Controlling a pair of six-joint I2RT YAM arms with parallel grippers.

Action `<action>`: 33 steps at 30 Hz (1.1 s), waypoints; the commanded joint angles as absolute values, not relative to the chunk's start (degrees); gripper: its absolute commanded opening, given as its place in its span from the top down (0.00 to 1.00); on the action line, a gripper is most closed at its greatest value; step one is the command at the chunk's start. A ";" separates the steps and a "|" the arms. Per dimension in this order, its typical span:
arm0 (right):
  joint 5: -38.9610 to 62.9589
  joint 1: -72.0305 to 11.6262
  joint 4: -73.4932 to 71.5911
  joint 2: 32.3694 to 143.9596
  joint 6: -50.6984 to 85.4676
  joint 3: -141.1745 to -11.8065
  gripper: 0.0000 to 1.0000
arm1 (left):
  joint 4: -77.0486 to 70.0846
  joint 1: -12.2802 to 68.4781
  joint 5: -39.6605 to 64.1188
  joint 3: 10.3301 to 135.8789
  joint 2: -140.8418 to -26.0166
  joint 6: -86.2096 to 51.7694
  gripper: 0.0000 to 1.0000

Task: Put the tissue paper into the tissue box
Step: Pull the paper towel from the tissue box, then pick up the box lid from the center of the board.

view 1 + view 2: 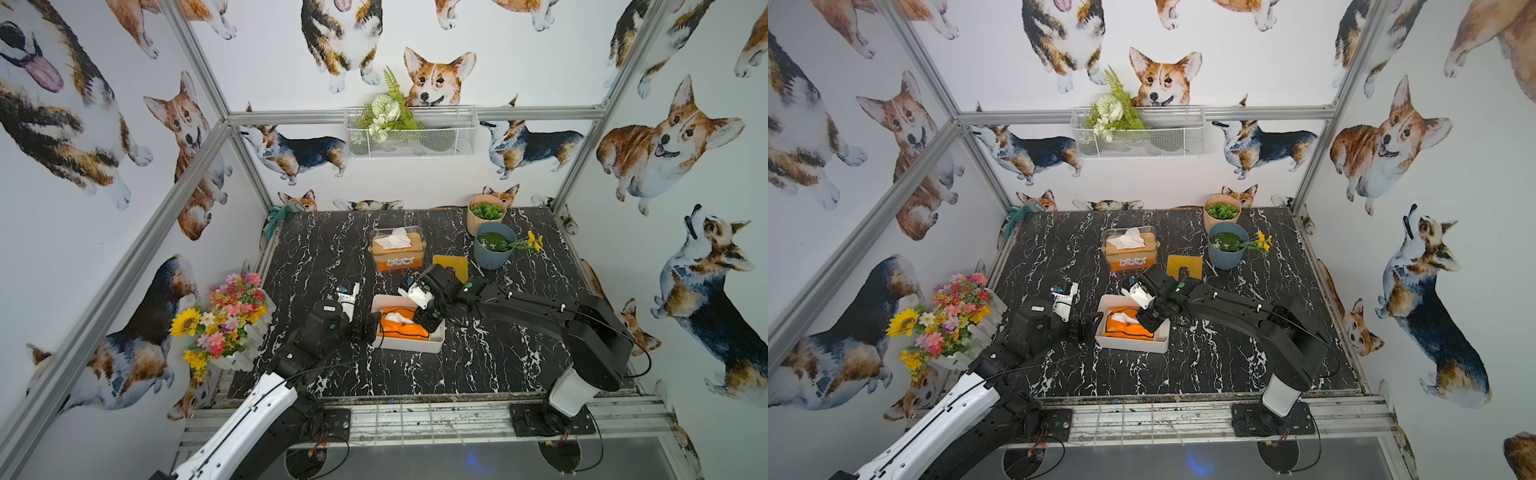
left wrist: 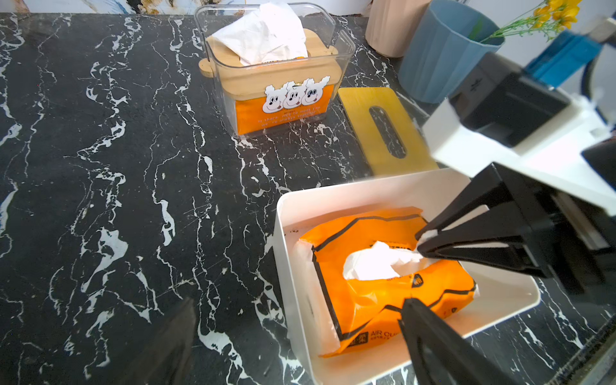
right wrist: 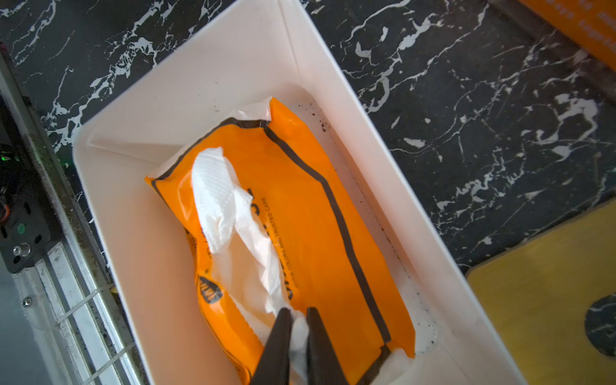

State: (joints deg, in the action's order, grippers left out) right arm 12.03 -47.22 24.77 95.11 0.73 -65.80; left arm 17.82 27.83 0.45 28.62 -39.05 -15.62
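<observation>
The tissue paper is an orange pack [image 1: 400, 328] [image 1: 1124, 326] [image 2: 373, 300] [image 3: 300, 200] lying inside the white tissue box [image 1: 409, 345] [image 1: 1129, 344] [image 2: 293, 233] [image 3: 200, 83]. A white sheet [image 2: 376, 263] [image 3: 230, 206] sticks out of its top slit. My right gripper [image 3: 299, 311] [image 2: 420, 241] reaches down into the box from the right, shut on that sheet's end. My left gripper [image 2: 296, 305] [image 1: 372, 328] stands open astride the box's left wall. One of its fingers [image 2: 430, 336] is over the pack's corner and the other is outside, over the table.
A clear tissue holder [image 1: 397, 249] with a wooden lid stands behind the white box. A loose yellow slotted lid [image 1: 451, 266] lies beside it. Blue pot [image 1: 492, 249] and pink pot [image 1: 485, 214] stand at back right. A flower planter [image 1: 232, 324] sits at the table's left edge.
</observation>
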 commanded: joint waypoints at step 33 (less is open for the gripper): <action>-6.23 -36.03 18.43 76.44 21.13 -60.56 0.09 | 16.44 27.77 0.97 28.48 -39.11 -15.29 0.00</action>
State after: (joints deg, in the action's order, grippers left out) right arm 1.98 -37.39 16.36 75.53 15.38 -60.77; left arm 17.82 27.83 0.45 28.42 -39.05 -15.57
